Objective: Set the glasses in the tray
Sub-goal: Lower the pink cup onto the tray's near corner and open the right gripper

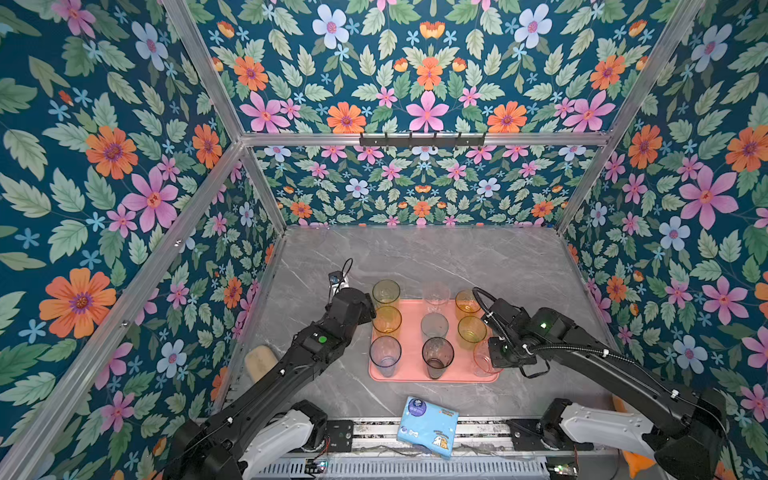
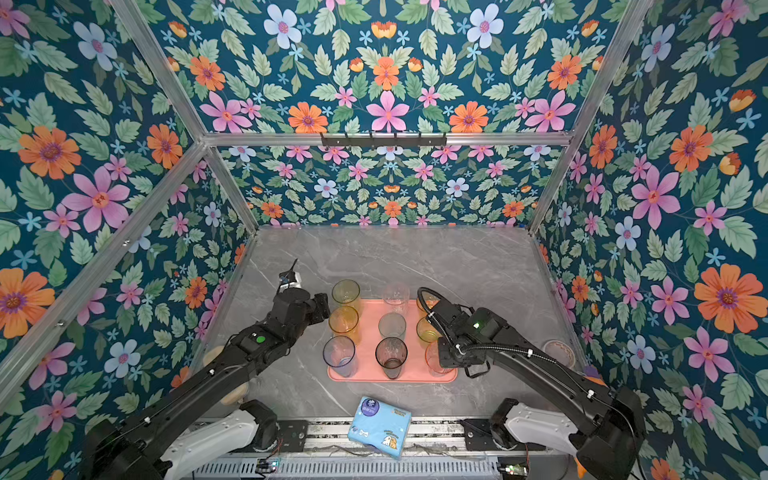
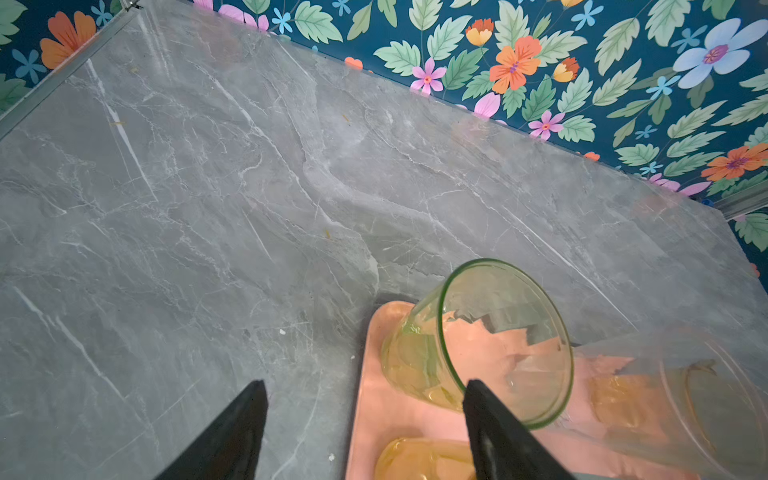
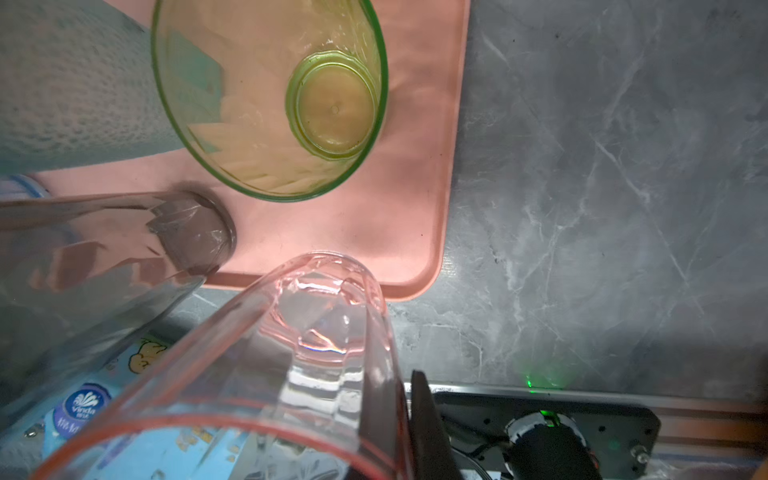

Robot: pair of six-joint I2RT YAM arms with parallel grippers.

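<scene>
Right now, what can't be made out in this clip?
- Pink glass: whether its base stands on the tray or hangs above it; right arm overlaps it in both top views.
- Right hand: under the right arm in both top views; cut off by the right wrist view's edge.
- Tan object: partly behind the left arm in both top views.

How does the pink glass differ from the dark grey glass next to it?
The pink glass is pale pink and nearly clear; the dark grey glass is smoky. The right gripper pinches the pink glass's rim; the dark grey glass stands free. Both are translucent tumblers at the tray's near edge.
</scene>
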